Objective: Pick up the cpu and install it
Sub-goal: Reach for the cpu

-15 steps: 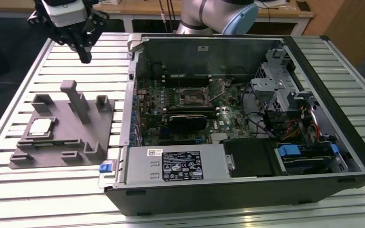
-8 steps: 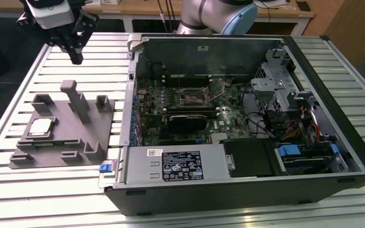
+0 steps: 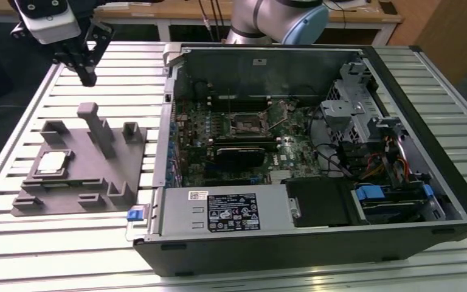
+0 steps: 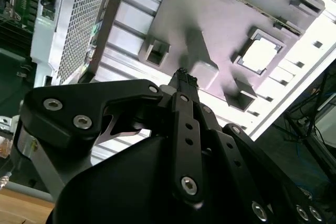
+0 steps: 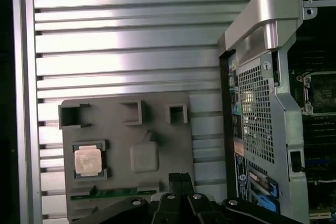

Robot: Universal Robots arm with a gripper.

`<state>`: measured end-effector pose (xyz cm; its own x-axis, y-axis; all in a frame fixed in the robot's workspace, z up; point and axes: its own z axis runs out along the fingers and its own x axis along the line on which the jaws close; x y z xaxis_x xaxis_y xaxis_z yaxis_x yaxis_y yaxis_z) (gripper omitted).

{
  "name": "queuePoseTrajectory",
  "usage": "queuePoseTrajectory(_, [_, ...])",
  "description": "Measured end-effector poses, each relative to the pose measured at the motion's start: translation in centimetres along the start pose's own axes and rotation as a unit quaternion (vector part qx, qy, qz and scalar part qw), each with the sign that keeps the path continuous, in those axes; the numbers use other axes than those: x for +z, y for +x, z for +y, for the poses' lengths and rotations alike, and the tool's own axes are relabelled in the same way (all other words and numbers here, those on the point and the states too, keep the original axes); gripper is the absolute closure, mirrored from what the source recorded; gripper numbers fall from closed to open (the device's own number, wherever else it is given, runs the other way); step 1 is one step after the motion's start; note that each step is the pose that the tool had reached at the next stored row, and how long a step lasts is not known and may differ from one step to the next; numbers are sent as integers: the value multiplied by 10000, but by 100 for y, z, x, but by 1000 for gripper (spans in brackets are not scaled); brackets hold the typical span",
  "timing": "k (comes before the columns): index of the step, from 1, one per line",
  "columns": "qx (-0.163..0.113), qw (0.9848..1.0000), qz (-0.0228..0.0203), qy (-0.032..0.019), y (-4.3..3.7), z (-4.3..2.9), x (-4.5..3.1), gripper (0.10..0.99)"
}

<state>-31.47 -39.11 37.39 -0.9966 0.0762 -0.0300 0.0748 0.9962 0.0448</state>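
- Gripper (image 3: 87, 78) hangs over the slatted table (image 3: 22, 243) at the exterior view's far left, above and apart from the fixture plate (image 3: 87, 176). Fingers pressed together, pinching nothing.
- Both wrist views show the same: fingertips (image 4: 181, 73) meet, nothing between them.
- cpu (image 3: 53, 162) lies flat in a square recess on the plate's left part, silvery top up, well apart from the gripper.
- Tall post (image 3: 95, 125) stands upright on the plate, just right of the cpu.
- Open computer case (image 3: 258, 67) lies beside the plate on its right.
- Black socket frame (image 3: 245, 121) sits on the motherboard inside; power supply (image 3: 225, 210) lies near the front edge.
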Motion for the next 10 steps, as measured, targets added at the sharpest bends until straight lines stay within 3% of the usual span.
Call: queuePoseTrajectory(10, [0, 10000, 0, 0, 204, -21, 102, 980])
